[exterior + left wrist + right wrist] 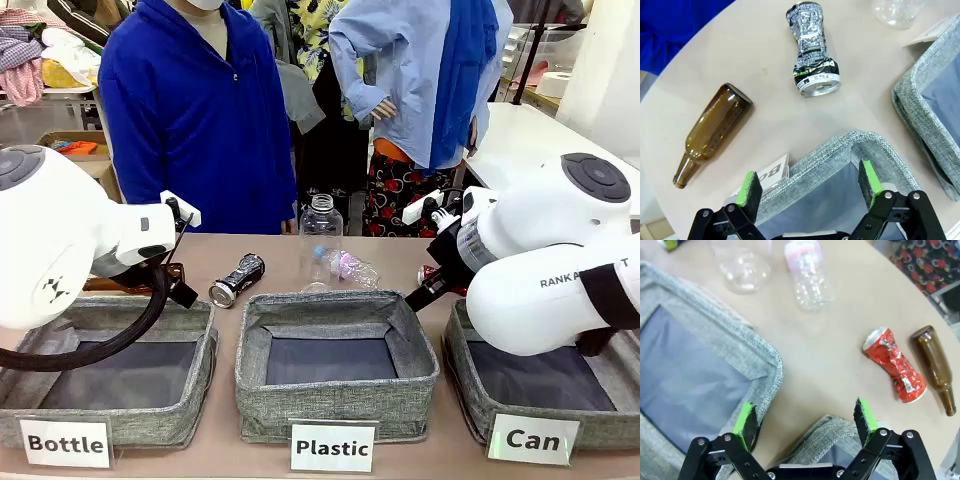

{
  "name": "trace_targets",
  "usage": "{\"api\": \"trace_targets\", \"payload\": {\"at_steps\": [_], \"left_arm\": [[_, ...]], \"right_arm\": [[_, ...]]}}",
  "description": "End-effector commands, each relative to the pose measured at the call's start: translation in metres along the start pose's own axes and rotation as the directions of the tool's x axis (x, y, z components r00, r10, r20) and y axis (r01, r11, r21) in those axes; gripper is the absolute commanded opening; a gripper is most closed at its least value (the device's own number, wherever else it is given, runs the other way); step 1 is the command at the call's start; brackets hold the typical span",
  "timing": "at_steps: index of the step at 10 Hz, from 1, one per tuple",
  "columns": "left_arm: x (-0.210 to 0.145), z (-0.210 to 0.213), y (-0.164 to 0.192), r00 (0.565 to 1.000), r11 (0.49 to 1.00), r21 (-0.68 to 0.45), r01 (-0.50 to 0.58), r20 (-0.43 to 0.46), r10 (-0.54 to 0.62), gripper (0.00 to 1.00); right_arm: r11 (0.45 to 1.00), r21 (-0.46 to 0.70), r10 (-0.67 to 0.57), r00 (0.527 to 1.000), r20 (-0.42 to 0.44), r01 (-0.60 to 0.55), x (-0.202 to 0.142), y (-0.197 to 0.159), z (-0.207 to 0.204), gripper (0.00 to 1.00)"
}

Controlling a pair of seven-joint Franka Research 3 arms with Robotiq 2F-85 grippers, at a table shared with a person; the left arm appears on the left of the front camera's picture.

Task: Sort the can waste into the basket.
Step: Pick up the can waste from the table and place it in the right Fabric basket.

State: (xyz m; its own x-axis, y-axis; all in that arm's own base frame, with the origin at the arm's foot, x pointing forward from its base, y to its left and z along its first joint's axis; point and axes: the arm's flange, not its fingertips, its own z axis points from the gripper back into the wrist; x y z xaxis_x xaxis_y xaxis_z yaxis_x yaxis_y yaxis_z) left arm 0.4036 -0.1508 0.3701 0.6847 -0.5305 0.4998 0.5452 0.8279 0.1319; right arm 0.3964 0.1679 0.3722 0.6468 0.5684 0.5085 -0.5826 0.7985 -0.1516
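Since neither can has been lifted, the sorting looks unstarted. Lower right, front view: basket [470,390], "Can" label turned toward the robot, visible floor bare. Left gripper [809,184]: fingers spread, holding nothing, poised above the rim of the "Bottle" bin [835,147], apparently ready to reach outward. Right gripper [805,419]: likewise spread and empty, above grey bin corners. Beyond, on the bare table: black can [812,50], dented, on its side, top centre of the left wrist view; brown bottle [715,132] lying apart from it. Red can [894,365], crushed, right side of the right wrist view, just beside a second brown bottle [935,365]. Farthest: clear plastic bottles [321,240], person's blue sleeve [125,130].
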Motion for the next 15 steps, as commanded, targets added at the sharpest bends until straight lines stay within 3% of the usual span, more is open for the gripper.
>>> {"api": "trace_targets", "payload": {"at_steps": [1,14,15], "left_arm": [[0.000,0.000,0.000,1.000,1.000,0.000,0.000,0.000,0.000,1.00],[0.000,0.000,0.000,1.000,1.000,0.000,0.000,0.000,0.000,1.00],[-0.003,0.012,0.000,0.998,0.991,-0.128,0.042,0.048,-0.036,1.00]], "right_arm": [[1.000,0.000,0.000,1.000,0.000,0.000,0.000,0.000,0.000,1.00],[1.000,0.000,0.001,1.000,0.000,-0.001,0.000,0.000,0.000,1.00],[0.997,-0.017,-0.073,0.994,-0.085,0.072,0.003,-0.005,0.008,1.00]]}}
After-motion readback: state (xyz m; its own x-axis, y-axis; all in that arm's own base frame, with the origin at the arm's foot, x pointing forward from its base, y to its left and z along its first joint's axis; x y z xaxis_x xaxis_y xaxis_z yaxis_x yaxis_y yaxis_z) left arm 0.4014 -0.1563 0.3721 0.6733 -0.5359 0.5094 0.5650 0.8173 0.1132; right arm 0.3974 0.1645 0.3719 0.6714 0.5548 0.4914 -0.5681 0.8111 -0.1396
